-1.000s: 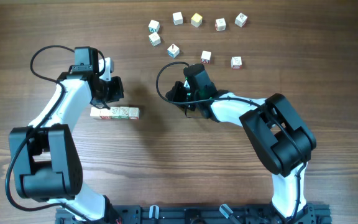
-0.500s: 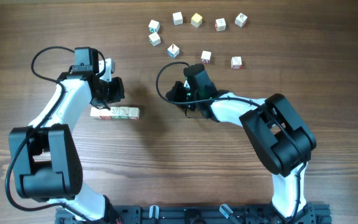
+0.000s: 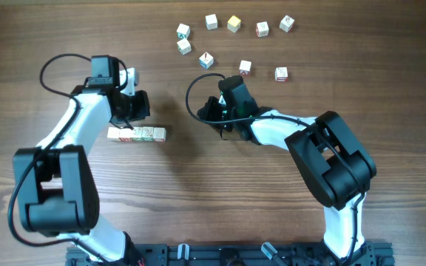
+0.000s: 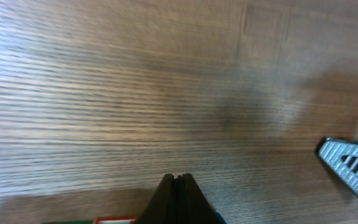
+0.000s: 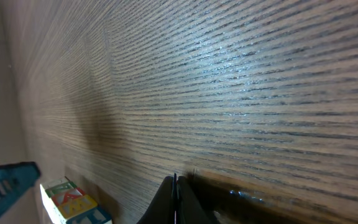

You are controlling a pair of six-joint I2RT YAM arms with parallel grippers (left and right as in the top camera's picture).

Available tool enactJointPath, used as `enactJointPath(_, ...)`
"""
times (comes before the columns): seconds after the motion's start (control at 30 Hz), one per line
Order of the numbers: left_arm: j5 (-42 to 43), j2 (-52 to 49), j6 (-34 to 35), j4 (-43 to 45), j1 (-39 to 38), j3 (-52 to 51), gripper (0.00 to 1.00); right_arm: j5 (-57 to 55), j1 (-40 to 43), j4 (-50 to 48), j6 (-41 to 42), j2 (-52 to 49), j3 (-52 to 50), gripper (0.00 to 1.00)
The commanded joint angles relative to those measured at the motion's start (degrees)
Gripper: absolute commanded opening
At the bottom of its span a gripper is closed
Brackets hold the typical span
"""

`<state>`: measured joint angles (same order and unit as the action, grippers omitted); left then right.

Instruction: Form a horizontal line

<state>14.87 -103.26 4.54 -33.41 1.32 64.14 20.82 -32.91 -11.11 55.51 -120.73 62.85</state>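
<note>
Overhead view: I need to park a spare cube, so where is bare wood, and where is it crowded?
Free: the bare wood between the row of cubes and the right arm, and the wide patch of table below both. Crowded: the top centre, where loose cubes lie scattered.

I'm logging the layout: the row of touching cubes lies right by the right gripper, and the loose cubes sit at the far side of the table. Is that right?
Not quite: the row of touching cubes lies by the left gripper, not the right gripper, as the overhead view shows. The loose cubes do sit at the far side.
</note>
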Motion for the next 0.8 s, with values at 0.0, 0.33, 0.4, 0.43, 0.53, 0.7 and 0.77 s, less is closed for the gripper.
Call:
enactJointPath(0.0,0.7,-2.5,-1.4,0.2,-1.6,0.4,0.04,-4.1,0.3,2.8,0.2,-2.6,-1.8,0.05)
enactJointPath(0.33,0.5,-2.5,-1.3,-2.2,-1.9,0.4,0.04,-4.1,0.3,2.8,0.2,-2.6,-1.8,0.05)
enactJointPath(0.4,0.5,-2.5,-1.3,-2.6,-1.9,0.4,0.04,-4.1,0.3,2.8,0.2,-2.6,-1.8,0.04)
enactJointPath(0.43,0.5,-2.5,-1.3,-2.7,-1.9,0.4,0.04,-4.1,0.3,2.8,0.2,-2.6,-1.8,0.05)
enactJointPath(0.53,0.5,-2.5,-1.3,-3.1,-1.9,0.4,0.04,-4.1,0.3,2.8,0.2,-2.6,-1.8,0.04)
enactJointPath(0.7,0.5,-2.5,-1.3,-3.8,-1.9,0.4,0.04,-4.1,0.3,2.8,0.2,-2.6,-1.8,0.05)
enactJointPath(0.77,0.5,-2.5,-1.3,-4.0,-1.9,0.4,0.04,-4.1,0.3,2.8,0.2,-2.6,-1.8,0.04)
